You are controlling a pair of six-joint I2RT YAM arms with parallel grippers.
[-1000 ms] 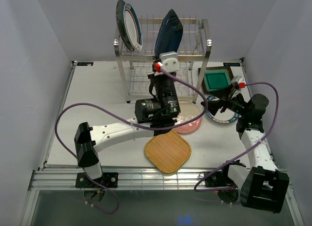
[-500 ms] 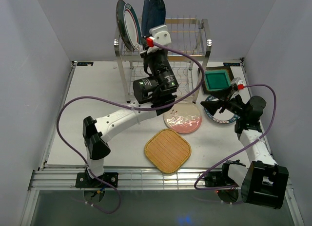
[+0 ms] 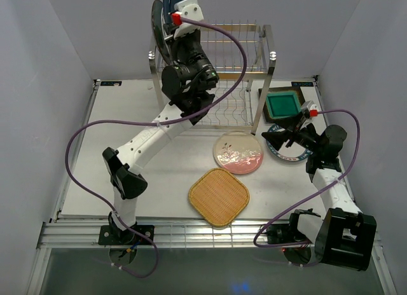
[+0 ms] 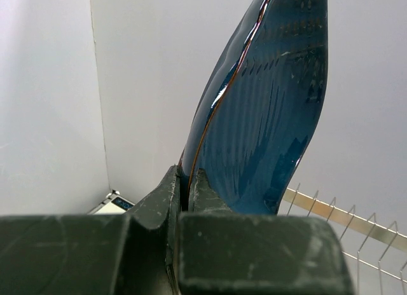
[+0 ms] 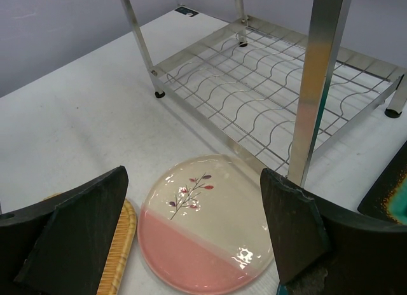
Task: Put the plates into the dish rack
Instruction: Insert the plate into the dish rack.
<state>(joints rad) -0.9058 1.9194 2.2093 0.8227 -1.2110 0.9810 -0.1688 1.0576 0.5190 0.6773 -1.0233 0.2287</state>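
The left gripper (image 4: 184, 180) is pinching its jaws tight on the lower edge of the dark blue leaf-shaped plate (image 4: 267, 117), which is standing upright and rising out of the fingers against the pale back wall. The left arm is reaching high over the left end of the dish rack (image 3: 267, 60), holding that plate above the upper tier; whether it is touching the wires cannot be told. Just beside it, a dark round plate (image 3: 154, 28) is standing on edge in the top shelf. The right gripper (image 5: 191, 180) is hovering with its jaws spread wide and holding nothing, low over the table (image 3: 127, 136) near the rack's front right post. Below it, the pink-cream floral plate (image 5: 203, 231) is lying flat, the orange woven plate (image 3: 218, 196) is resting nearer the arms, a white rimmed plate (image 3: 289, 154) is sitting under the right wrist, and the green square plate (image 3: 282, 105) is lying beside the rack.
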